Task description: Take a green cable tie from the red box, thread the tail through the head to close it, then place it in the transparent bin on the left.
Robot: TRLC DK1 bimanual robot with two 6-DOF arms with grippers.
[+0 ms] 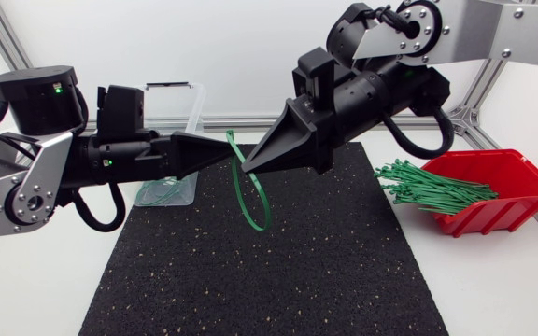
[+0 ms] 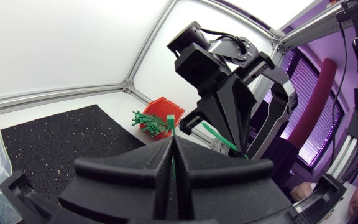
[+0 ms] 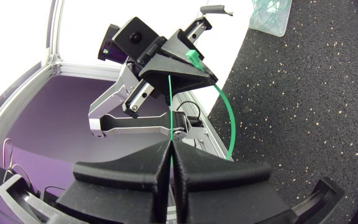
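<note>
the left hand (image 1: 220, 149) comes in from the left side and the right hand (image 1: 248, 166) reaches down from the upper right. their tips are near each other above the far half of the black mat (image 1: 269, 261) that lies on the desk (image 1: 45, 280). the green cable tie (image 1: 252, 198) is held in the air between them. each hand has its two fingers pressed together on a part of the tie, the left on one end and the right on a strand just beside it. from the two tips the tie hangs down in a narrow loop over the mat and does not seem to touch it. in the left wrist view a short green stub pokes out past the left fingertips. it may be the head of the tie, but it is too small to tell, and i cannot tell whether the tail is through it.

the red box (image 1: 507, 187) stands at the right edge of the mat, tilted with its open side toward the middle, and a bundle of green ties (image 1: 428, 184) sticks out of it. the transparent bin (image 1: 187, 117) stands at the far left corner of the mat, partly behind the left arm, with green ties lying in its bottom.
</note>
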